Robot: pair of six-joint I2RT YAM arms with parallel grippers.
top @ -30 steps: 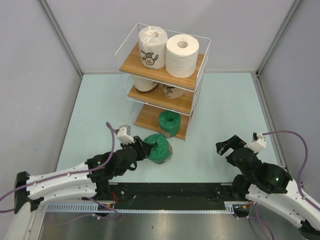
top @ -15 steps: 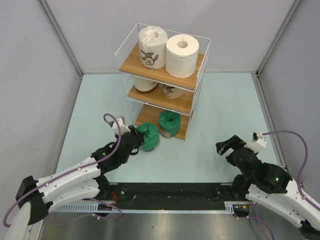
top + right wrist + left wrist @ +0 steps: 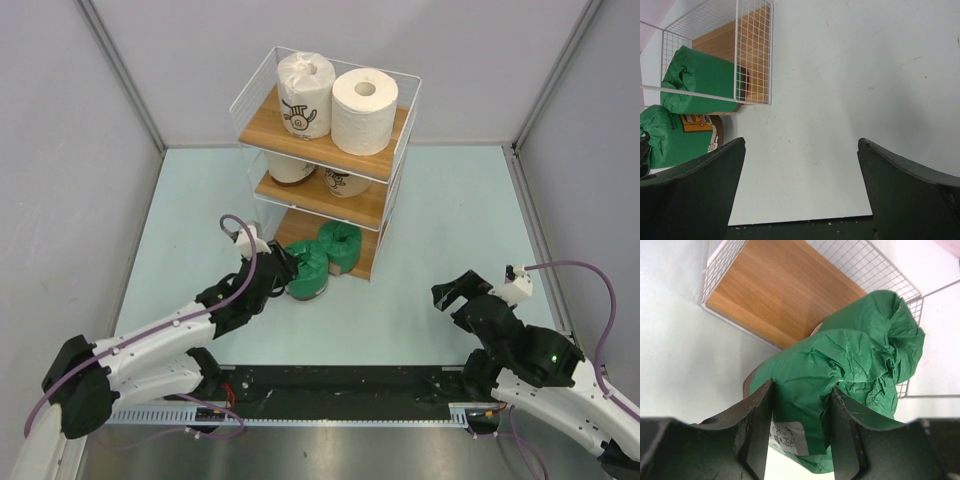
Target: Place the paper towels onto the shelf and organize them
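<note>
The wire shelf [image 3: 262,124] stands at the back centre. Its top board holds the logo roll [image 3: 303,95] and the plain white roll [image 3: 364,97]. Two beige rolls [image 3: 291,168] sit on the middle board. One green roll [image 3: 340,246] stands on the bottom board. My left gripper [image 3: 283,272] is shut on the second green roll [image 3: 305,270], at the bottom board's front left edge beside the first. In the left wrist view the fingers [image 3: 757,415] pinch the green wrap [image 3: 805,365] before the bottom board [image 3: 780,295]. My right gripper [image 3: 463,290] is open and empty.
Grey walls enclose the pale table on three sides. A black rail [image 3: 340,385] runs along the near edge between the arm bases. In the right wrist view both green rolls [image 3: 700,80] show at the far left, only the upper one behind white wire.
My left arm has carried the green roll away from the near table area up to the front of the shelf's bottom board. The right arm has not moved.
</note>
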